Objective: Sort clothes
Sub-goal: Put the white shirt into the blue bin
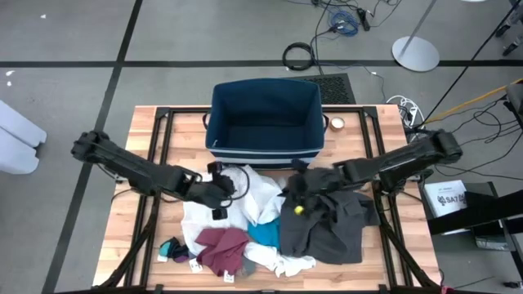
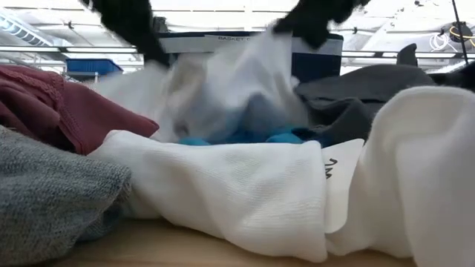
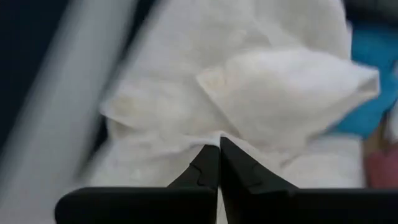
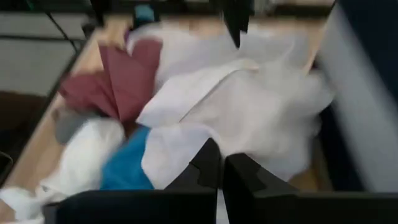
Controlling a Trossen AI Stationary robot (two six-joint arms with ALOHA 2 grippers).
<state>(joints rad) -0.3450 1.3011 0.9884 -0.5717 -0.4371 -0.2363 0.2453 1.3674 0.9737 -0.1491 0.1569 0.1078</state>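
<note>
While both arms hold the white garment up above the heap, the risks read like this, left to right in the high view.

Left gripper [image 1: 219,191]: at about 9 o'clock of the pile, fingers pinched together on a fold of the large white garment [image 1: 253,192]. Its wrist view shows the tips meeting on a thin ridge of cloth. A shallow pinch like that could slip out on the lift, and the cloth would drop back on the heap.

Pile centre: the white piece hangs over the bright blue piece [image 1: 263,235] and against the maroon piece [image 1: 221,247], which sits at 7 o'clock. Lifting the white could drag those neighbours along, or push the small socks [image 1: 174,247] off the table [image 1: 139,163] at its 8 o'clock edge.

Right gripper [image 1: 299,184]: at about 2 o'clock of the pile, over the seam between white cloth and the dark grey garment [image 1: 331,224]. Fingers closed; it holds the white edge, though the wrist view is smeared. If the two arms pull apart unevenly, the garment may tear free of one side.

Navy bin [image 1: 265,122]: stands at 12 o'clock, just beyond the heap, and looks empty. A trailing hem could snag its near rim.

Hard to make out: the lower part of the low view is blocked by a white sock [image 2: 237,196] close to the lens, though the fingertips still show near the top. What lies under the grey garment is unseen.
</note>
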